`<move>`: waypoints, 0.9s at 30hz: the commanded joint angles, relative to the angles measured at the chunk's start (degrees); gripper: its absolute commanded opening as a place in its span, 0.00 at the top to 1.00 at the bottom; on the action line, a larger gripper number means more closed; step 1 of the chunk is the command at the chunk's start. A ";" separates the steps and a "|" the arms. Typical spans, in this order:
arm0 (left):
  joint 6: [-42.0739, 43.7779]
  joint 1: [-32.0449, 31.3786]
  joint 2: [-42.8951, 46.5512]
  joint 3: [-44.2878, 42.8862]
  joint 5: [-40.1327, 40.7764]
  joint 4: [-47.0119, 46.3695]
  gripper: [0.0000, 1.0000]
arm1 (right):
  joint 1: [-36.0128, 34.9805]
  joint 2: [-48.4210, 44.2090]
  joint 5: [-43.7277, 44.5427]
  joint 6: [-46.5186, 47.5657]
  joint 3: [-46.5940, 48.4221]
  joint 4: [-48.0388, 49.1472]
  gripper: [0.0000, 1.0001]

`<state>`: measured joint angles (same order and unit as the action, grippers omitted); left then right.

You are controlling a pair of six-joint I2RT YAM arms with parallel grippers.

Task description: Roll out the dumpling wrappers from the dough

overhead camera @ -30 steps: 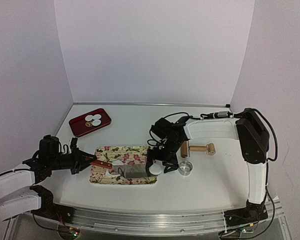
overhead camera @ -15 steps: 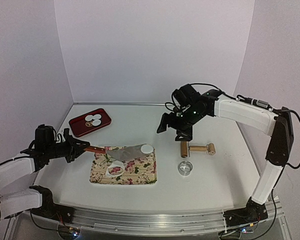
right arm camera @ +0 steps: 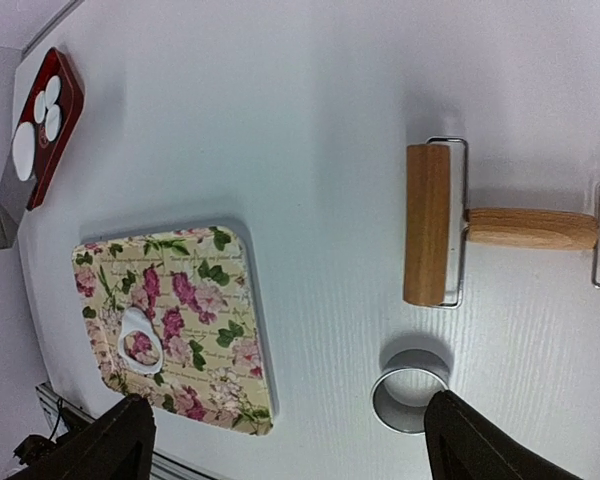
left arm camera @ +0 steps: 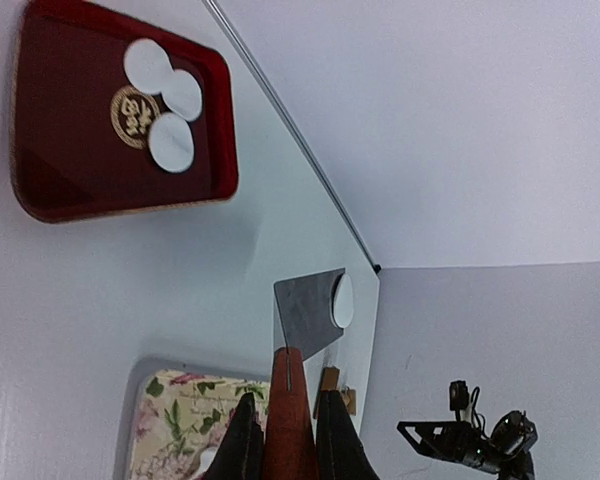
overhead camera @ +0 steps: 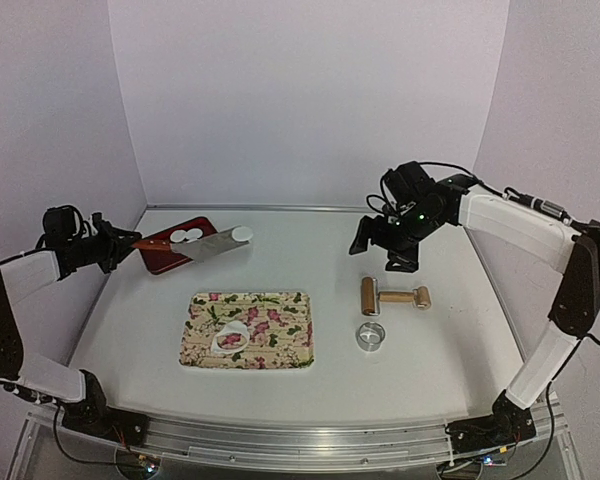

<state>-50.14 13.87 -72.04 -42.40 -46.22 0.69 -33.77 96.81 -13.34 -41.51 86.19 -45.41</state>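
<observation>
My left gripper is shut on the red-brown handle of a flat metal scraper, held in the air over the red tray. One dumpling wrapper lies on the blade's tip. Three more dumpling wrappers lie in the red tray. The dough, a thin white sheet with a round hole, lies on the floral board. My right gripper hangs open and empty, high above the table.
A wooden roller lies right of the board. A metal ring stands just in front of it. The back and side walls close in the table.
My left arm has carried the scraper and its wrapper up from the board, left and back toward the red tray. My right arm has risen and drawn away to the right.
</observation>
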 commanded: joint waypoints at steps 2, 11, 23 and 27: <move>4.49 8.42 -1.76 -5.31 -4.90 0.22 1.00 | 4.64 -4.12 1.12 4.00 -2.72 -0.73 0.05; 14.23 17.73 -4.96 -10.45 -1.85 8.40 1.00 | 8.45 -5.72 -0.41 5.92 -4.91 -0.74 0.04; 24.76 24.61 -8.43 -17.46 4.08 18.70 1.00 | 9.31 -9.06 0.31 5.18 -9.13 -0.68 0.04; 25.15 24.89 -9.09 -18.13 6.17 17.76 1.00 | 9.55 -10.33 0.61 4.99 -10.04 -0.73 0.03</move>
<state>-26.73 33.58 -80.08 -55.76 -44.69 21.77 -24.72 89.66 -13.58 -36.55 76.86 -46.10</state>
